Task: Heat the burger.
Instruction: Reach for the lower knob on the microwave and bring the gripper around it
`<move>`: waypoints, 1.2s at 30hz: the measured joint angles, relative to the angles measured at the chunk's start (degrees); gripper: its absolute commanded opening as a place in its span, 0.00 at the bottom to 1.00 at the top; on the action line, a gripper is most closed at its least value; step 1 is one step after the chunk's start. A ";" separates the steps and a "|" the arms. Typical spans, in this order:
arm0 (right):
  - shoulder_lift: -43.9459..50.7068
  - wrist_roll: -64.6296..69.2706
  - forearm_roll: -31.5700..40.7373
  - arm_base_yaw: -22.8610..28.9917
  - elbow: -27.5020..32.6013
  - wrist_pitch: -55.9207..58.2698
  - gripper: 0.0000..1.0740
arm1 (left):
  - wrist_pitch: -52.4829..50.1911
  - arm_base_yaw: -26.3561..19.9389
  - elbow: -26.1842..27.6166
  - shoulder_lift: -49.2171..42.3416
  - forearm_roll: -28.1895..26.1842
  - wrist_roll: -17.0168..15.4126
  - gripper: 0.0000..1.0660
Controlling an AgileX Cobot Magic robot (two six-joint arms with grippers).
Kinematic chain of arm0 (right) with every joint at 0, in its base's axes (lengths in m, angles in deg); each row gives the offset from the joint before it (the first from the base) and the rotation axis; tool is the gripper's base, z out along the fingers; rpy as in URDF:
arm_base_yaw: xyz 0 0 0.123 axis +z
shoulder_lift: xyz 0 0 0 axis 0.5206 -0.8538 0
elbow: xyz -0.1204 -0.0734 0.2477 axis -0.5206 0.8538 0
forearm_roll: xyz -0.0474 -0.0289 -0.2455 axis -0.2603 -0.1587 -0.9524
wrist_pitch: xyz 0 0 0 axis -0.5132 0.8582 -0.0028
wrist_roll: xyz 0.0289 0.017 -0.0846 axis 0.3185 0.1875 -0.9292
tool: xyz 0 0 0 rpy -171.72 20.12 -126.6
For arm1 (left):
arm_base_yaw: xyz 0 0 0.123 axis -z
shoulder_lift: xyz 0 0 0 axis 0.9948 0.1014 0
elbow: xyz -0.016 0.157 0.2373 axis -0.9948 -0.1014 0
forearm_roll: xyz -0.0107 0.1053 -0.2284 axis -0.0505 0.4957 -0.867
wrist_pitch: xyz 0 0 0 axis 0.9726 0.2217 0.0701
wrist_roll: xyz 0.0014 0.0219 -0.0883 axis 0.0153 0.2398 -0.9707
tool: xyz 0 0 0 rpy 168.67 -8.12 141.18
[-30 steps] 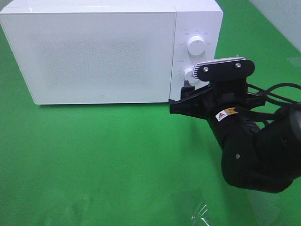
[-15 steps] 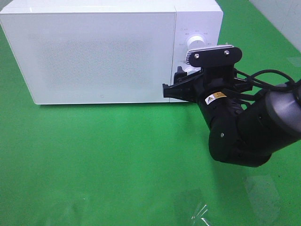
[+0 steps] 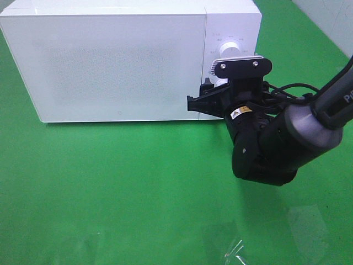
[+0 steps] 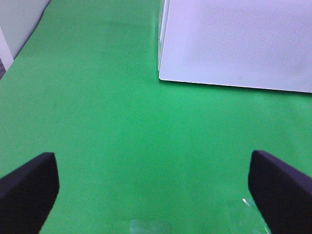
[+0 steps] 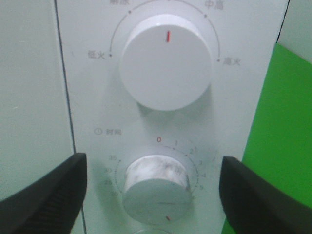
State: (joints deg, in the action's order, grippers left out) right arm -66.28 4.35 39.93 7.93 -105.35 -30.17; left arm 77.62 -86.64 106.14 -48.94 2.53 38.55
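Bright green cloth (image 3: 110, 182) over entire work surface, smooth, matte. White microwave (image 3: 110, 61) at back, door shut, speckled front panel, thin shadow along base. Pale tiled surface (image 3: 331, 22) beyond cloth edge at far right corner. Pale grey panel (image 4: 19, 19) past cloth's edge in left wrist view. Clear film patches (image 3: 234, 251) near front edge, catching glare. Even, diffuse lighting.

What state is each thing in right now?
microwave door, shut.
power knob, red mark at the middle of its scale.
right end effector, open, empty.
timer knob, between the right end effector's fingers, untouched.
left end effector, open, empty, above the green mat.
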 measured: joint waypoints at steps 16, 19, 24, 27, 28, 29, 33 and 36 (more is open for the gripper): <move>-2.98 1.43 -0.40 -0.86 -1.83 1.09 0.70 | 0.00 0.00 0.00 0.00 0.00 0.00 0.92; -3.09 1.49 -0.46 -0.86 -2.01 0.97 0.70 | 0.00 0.00 0.00 0.00 0.00 0.00 0.92; -3.09 1.49 -0.46 -0.86 -2.18 0.74 0.66 | 0.00 0.00 0.00 0.00 0.00 0.00 0.92; -3.09 1.49 -0.46 -0.86 -2.18 0.63 0.58 | 0.00 0.00 0.00 0.00 0.00 0.00 0.92; -3.09 1.49 -0.46 -0.86 -2.18 0.63 0.58 | 0.00 0.00 0.00 0.00 0.00 0.00 0.92; -3.09 1.49 -0.46 -0.86 -2.18 0.63 0.50 | 0.00 0.00 0.00 0.00 0.00 0.00 0.92; -3.09 1.43 -0.46 -0.86 -2.18 0.63 0.32 | 0.00 0.00 0.00 0.00 0.00 0.00 0.92; -3.09 1.43 -0.06 -0.92 -2.18 0.46 0.08 | 0.00 0.00 0.00 0.00 0.00 0.00 0.92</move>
State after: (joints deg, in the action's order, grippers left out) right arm -69.38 5.78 39.87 7.01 -107.53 -29.71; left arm 77.62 -86.64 106.14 -48.94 2.53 38.55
